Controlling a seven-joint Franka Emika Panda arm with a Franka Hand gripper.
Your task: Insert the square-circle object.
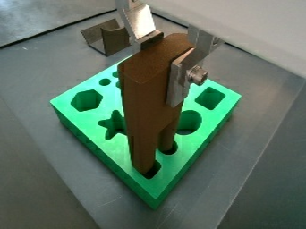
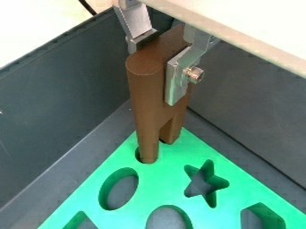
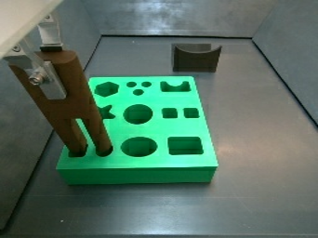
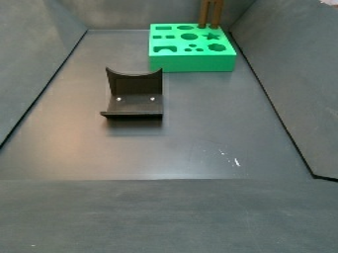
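- Square-circle object [image 3: 71, 107] stands upright at one corner of the green board [image 3: 162, 139], a tall brown piece with its two legs pointing down.
- Both legs reach the board's top face, and in a wrist view the round leg's foot [image 1: 149, 159] sits in a hole near the corner; how deep it goes cannot be told.
- The gripper [image 3: 41, 63] is clamped on the upper part of the object, up at the edge of that side view, a silver finger [image 3: 33, 72] pressed flat against the wood.
- In both wrist views the plates squeeze the top of the piece from two sides, one finger [image 1: 183, 73] on the near face, another finger [image 2: 182, 73] showing a small screw at its side.
- The board lies flat on the dark floor [image 4: 158, 188] and carries shaped holes: a star [image 1: 114, 123], a hexagon [image 1: 85, 97], a square [image 3: 184, 145], a large round one [image 3: 139, 146] just beside the object's legs.
- The fixture [image 4: 132, 95], a dark bracket with a curved notch, stands well apart from the board, out on open floor.
- In a side view only the lower legs of the object [image 4: 211, 10] show, rising from the far edge of the board [image 4: 192, 57], with the gripper out of frame there.
- The fixture [image 3: 195, 56] sits beyond the board's far side, not touching it.
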